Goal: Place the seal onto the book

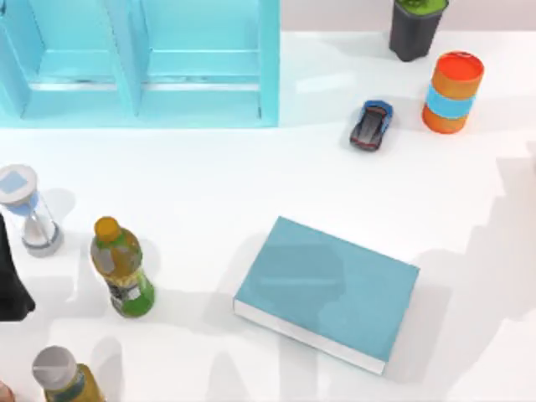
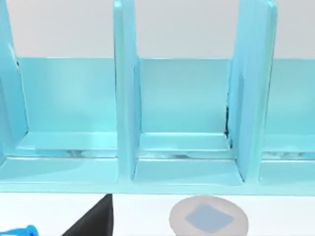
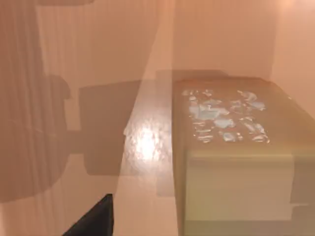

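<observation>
The seal looms close before the right gripper, whose hold I cannot tell; the book lies lower centre in the top view, the left arm parked at its left edge.

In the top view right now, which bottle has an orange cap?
The green bottle standing left of the book. Its cap is orange, whereas the amber bottle at the bottom-left edge has a grey cap.

Teal-blue book with white page edges; turquoise shelf; orange cylinder with blue band.
</observation>
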`<state>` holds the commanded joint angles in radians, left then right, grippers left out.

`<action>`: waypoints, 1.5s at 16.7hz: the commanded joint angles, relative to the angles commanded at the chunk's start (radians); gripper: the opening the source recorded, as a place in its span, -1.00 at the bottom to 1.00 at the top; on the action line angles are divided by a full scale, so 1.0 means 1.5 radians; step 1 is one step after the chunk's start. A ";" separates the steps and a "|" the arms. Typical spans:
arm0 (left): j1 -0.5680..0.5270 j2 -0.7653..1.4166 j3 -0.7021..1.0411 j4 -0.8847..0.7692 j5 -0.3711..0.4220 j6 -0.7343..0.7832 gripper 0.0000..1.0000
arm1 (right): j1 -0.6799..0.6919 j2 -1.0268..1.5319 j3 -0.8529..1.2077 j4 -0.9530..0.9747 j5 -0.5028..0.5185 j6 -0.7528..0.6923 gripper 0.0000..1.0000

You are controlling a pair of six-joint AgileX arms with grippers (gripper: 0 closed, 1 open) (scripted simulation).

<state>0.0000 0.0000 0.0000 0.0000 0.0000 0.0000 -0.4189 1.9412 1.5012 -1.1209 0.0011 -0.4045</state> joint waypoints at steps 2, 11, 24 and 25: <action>0.000 0.000 0.000 0.000 0.000 0.000 1.00 | 0.000 0.015 -0.047 0.071 0.000 0.000 1.00; 0.000 0.000 0.000 0.000 0.000 0.000 1.00 | 0.000 0.034 -0.103 0.136 0.000 0.000 0.70; 0.000 0.000 0.000 0.000 0.000 0.000 1.00 | 0.000 0.034 -0.103 0.136 0.000 0.000 -1.00; 0.000 0.000 0.000 0.000 0.000 0.000 1.00 | 0.000 0.034 -0.103 0.136 0.000 0.000 -1.00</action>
<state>0.0000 0.0000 0.0000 0.0000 0.0000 0.0000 -0.4193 1.9919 1.3465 -0.9175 0.0013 -0.4039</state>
